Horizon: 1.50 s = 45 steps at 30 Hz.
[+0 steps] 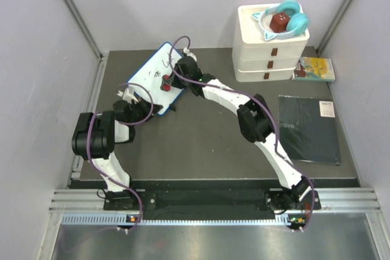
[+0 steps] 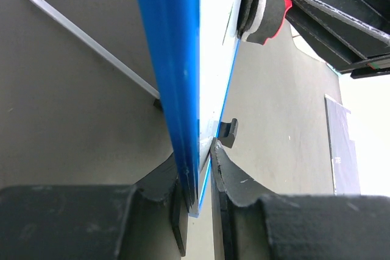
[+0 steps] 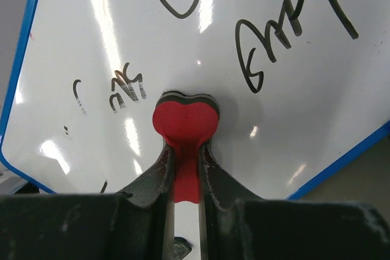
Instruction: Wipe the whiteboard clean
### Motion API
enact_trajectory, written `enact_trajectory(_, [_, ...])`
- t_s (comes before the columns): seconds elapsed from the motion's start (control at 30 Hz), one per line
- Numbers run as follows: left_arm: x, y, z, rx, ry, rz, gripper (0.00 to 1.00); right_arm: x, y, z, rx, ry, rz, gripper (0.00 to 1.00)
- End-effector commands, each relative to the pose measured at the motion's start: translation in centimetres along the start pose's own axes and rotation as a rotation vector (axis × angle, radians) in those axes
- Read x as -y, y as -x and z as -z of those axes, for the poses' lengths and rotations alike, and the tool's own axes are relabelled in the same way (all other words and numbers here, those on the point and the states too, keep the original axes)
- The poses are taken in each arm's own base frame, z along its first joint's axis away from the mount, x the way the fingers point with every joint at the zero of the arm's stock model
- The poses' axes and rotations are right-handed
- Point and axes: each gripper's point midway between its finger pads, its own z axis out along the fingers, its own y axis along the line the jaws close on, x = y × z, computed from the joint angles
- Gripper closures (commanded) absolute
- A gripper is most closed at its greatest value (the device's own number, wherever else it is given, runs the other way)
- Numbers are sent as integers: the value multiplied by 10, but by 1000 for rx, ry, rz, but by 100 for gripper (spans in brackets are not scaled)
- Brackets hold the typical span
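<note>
The left gripper (image 2: 198, 162) clamps an edge of the whiteboard (image 3: 304, 120), while the right gripper (image 3: 186, 150) pinches a red eraser (image 3: 186, 120) against its written face.

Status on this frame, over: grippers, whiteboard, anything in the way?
Left gripper shut on whiteboard edge. Right gripper shut on red eraser, pad against board. Black writing only partly wiped. Nothing seen blocking.

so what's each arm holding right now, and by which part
Left jaws clamp the whiteboard by its blue edge; right jaws pinch the red eraser by its narrow tab.
</note>
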Motion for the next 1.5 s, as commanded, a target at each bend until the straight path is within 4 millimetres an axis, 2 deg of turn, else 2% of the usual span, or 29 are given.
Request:
enact_trajectory(0.0, [-6,-39,8,-137,35,48,97,21,-22,-20,-80,7,86,100])
enact_trajectory(0.2, [-8,-42,10,-142,45,51,97,-16,-15,-13,-72,149,184,100])
enact_trajectory(0.27, [-8,-41,10,-138,48,52,97,-34,-16,-9,-82,214,219,100])
enact_trajectory(0.33, [-7,-42,11,-142,47,52,97,-41,-21,-9,-101,251,271,100])
enact_trajectory(0.37, [-7,-43,11,-142,47,52,97,-53,-19,-5,-100,286,298,100])
enact_trajectory(0.6, [-7,-42,11,-142,47,50,97,-72,-30,8,-92,291,472,100])
enact_trajectory(0.83, [-5,-43,11,-142,47,30,97,-112,-27,17,-58,436,443,100])
enact_trajectory(0.93, [-3,-44,11,-145,44,26,97,-121,-26,18,-38,463,425,100])
enact_trajectory(1.03, [-3,-44,11,-145,43,23,97,-130,-20,19,3,484,414,100])
enact_trajectory(1.07, [-3,-45,11,-145,44,21,97,-134,-10,18,47,489,413,100])
enact_trajectory(1.23, [-2,-44,13,-139,40,16,97,-131,9,9,154,452,370,100])
enact_trajectory(1.33, [-2,-44,13,-139,40,16,97,-108,26,-6,235,312,330,100])
enact_trajectory(1.47, [-1,-44,13,-138,37,14,97,-77,34,-18,244,208,251,100])
